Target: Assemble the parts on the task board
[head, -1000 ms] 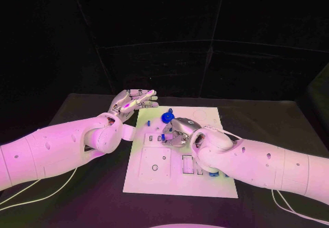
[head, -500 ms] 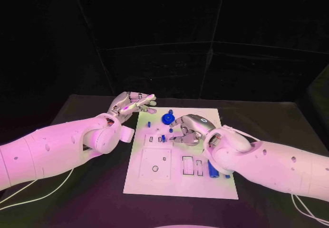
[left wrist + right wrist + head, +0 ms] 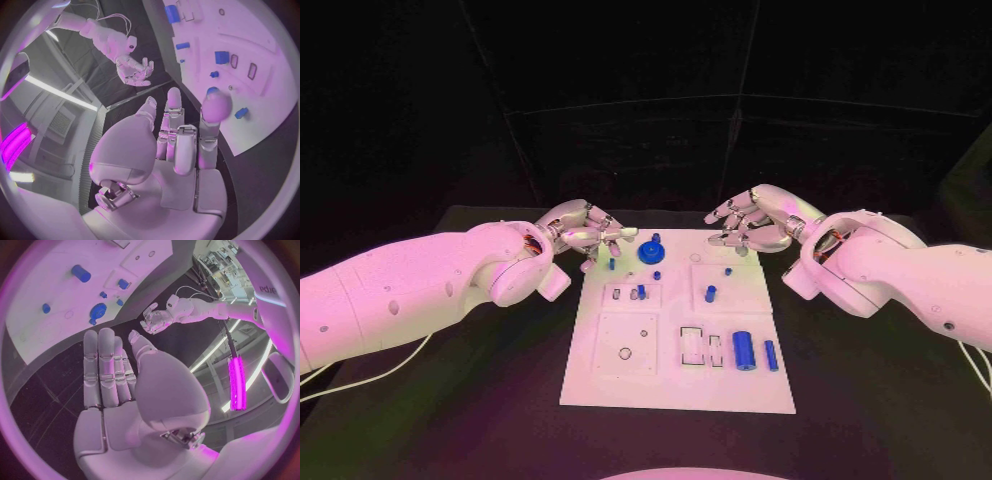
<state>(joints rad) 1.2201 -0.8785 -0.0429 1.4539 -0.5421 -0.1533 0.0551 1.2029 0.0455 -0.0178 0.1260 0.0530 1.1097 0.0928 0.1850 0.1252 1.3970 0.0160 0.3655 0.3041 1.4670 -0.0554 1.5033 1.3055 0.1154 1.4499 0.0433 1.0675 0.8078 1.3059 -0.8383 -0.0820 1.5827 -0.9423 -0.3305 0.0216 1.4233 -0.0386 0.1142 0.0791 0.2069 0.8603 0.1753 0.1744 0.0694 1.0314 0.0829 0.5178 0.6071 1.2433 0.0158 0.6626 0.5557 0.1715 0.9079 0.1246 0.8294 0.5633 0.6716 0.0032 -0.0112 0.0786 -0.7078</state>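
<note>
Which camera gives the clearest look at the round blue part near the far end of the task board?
The head view: the round blue part sits unobstructed on the task board, seen from above between both hands. The right wrist view shows it slightly larger but bent by the lens. In the left wrist view I cannot pick it out with certainty.

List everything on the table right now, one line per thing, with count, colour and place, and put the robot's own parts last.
Black table: one, black, under everything.
White rectangular task board: one, white, mid-table between the hands.
Round blue disc-shaped part: one, blue, at the board's far end near the left hand.
Blue cylindrical parts: two, blue, side by side on the board's near right part.
Small blue parts: several, blue, scattered over the board's far half; exact count unclear.
Left hand: one, silver, at the board's far left corner, holding nothing visible.
Right hand: one, silver, raised beyond the board's far right corner, fingers apart, holding nothing.
</note>
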